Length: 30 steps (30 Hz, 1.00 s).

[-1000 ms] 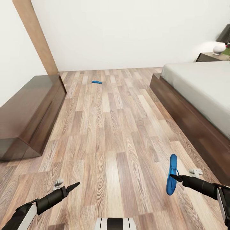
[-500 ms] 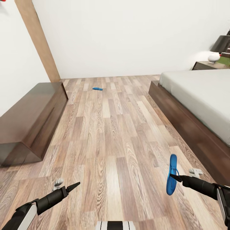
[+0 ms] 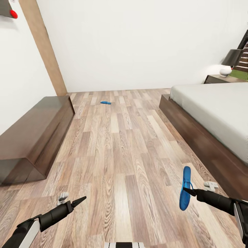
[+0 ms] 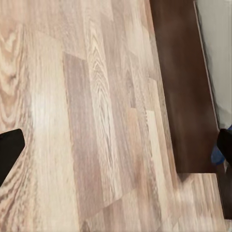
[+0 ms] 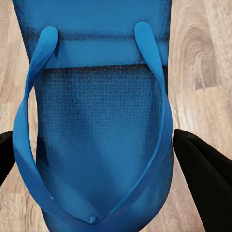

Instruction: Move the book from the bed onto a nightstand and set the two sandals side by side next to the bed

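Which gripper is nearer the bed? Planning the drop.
Right. The right gripper, holding a sandal, is beside the bed; the left gripper is across the floor.

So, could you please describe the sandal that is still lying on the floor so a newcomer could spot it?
Look along the plank floor towards the far white wall. The sandal lies flat there, between the low cabinet and the bed. It is small and blue, like its mate in the right gripper.

We count two blue sandals [image 3: 186, 187]: one off the floor near the bed's [image 3: 213, 113] foot corner, the other [image 3: 105, 102] lying on the floor well apart from it, near the far wall. Beyond the bed we see one nightstand [image 3: 220, 79] carrying one lamp [image 3: 229, 61]. Opposite the bed stands one low dark cabinet [image 3: 31, 134].
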{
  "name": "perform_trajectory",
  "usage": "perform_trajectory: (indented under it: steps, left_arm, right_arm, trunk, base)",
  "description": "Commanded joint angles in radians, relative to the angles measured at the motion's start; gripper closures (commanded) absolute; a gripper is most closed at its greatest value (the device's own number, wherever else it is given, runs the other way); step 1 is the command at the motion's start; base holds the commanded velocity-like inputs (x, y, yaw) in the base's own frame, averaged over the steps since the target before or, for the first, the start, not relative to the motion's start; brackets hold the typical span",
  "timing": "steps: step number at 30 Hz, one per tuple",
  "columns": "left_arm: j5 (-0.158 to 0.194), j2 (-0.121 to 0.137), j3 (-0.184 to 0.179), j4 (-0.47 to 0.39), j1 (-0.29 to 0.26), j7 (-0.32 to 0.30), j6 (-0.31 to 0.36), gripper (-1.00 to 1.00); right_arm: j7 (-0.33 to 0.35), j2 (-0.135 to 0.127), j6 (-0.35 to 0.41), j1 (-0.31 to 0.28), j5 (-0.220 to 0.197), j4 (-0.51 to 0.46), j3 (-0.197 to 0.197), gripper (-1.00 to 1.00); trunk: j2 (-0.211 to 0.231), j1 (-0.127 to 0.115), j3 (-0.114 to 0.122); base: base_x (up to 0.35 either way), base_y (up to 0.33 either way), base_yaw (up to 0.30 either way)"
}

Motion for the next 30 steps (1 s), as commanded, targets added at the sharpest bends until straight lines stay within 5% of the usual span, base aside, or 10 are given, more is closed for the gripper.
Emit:
perform_trajectory:
  steps: [1, 30]
  left_arm:
    - [0.006, 0.000, 0.000, 0.000, 0.000, -0.001, 0.008, -1.00]
    - [0.005, 0.000, 0.000, 0.001, 0.000, 0.000, 0.008, -1.00]
  right_arm:
    - [0.007, 0.000, 0.005, -0.001, 0.008, -0.001, -0.002, 1.00]
    - [0.007, 0.000, 0.005, -0.001, 0.008, -0.001, -0.001, 1.00]
  trunk:
    - [0.000, -0.001, 0.003]
    - [0.007, -0.014, 0.115]
  base:
    - [0.000, 0.000, 0.000]
    - [0.000, 0.000, 0.000]
